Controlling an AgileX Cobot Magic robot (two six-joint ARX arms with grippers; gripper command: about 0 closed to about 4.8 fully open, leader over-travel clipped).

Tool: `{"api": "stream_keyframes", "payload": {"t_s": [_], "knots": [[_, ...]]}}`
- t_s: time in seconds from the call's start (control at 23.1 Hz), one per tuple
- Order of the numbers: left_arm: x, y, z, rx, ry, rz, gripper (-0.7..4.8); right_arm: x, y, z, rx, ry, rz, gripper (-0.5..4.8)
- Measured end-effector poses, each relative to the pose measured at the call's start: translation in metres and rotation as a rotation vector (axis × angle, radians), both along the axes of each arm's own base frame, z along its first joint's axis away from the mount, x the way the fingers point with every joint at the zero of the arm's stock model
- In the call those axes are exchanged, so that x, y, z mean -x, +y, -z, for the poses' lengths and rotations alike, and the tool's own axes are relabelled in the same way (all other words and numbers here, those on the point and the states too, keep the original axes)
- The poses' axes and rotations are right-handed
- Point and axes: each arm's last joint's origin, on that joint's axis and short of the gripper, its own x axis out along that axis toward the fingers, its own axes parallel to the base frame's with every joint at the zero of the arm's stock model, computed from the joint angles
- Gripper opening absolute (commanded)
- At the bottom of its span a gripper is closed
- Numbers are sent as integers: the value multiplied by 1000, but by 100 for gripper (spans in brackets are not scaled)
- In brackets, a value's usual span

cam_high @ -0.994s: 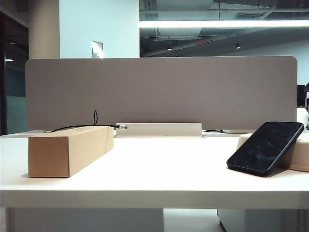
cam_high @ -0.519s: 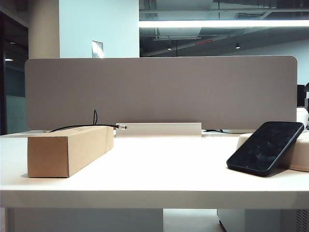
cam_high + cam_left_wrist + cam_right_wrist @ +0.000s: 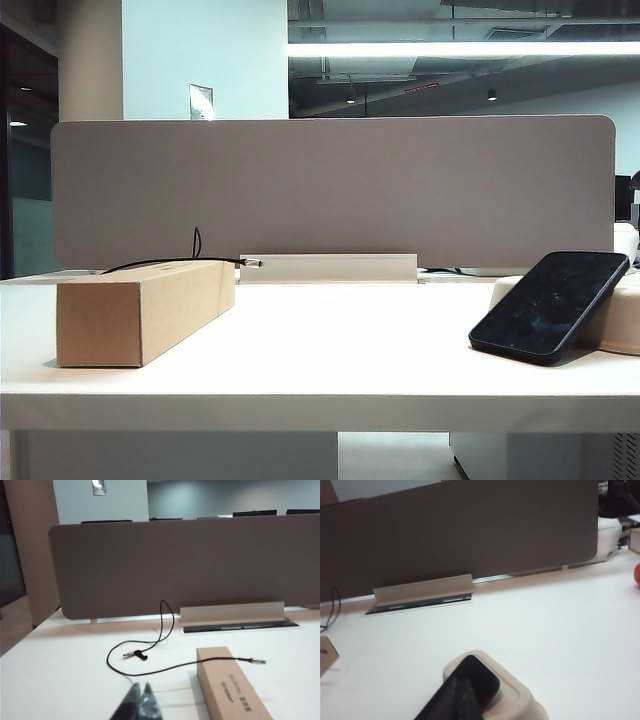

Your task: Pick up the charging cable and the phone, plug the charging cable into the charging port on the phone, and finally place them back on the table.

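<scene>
On the table (image 3: 330, 350), one phone (image 3: 550, 304), one charging cable (image 3: 150, 647), one cardboard box (image 3: 140, 310); both grippers' jaws pressed together.

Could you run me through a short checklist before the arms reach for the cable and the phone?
1. Charging cable reachable: ok; draped over the cardboard box, plug tip overhanging it.
2. Phone reachable: ok; leaning tilted on the beige tray, screen up.
3. Charging port visible: cannot tell.
4. Left gripper ready: not ok; shut, above the table, short of the cable.
5. Right gripper ready: not ok; shut, near the phone.
6. Cable and phone apart: ok; nothing plugged in yet.
</scene>
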Motion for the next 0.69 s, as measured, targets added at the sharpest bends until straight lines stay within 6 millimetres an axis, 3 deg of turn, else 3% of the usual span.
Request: {"api": "stream_keyframes", "payload": {"t_s": [0.3, 0.52, 0.61, 0.69], "knots": [[-6, 0, -33, 0, 13, 0, -6, -26, 3, -21, -32, 168, -115, 0], [-16, -1, -49, -6, 48, 33, -6, -41, 5, -15, -98, 281, -169, 0], [-21, -2, -56, -10, 66, 59, -6, -49, 5, -11, -125, 327, -190, 27], [-27, -2, -60, -14, 85, 84, -6, -54, 6, -6, -143, 371, -210, 95]]}}
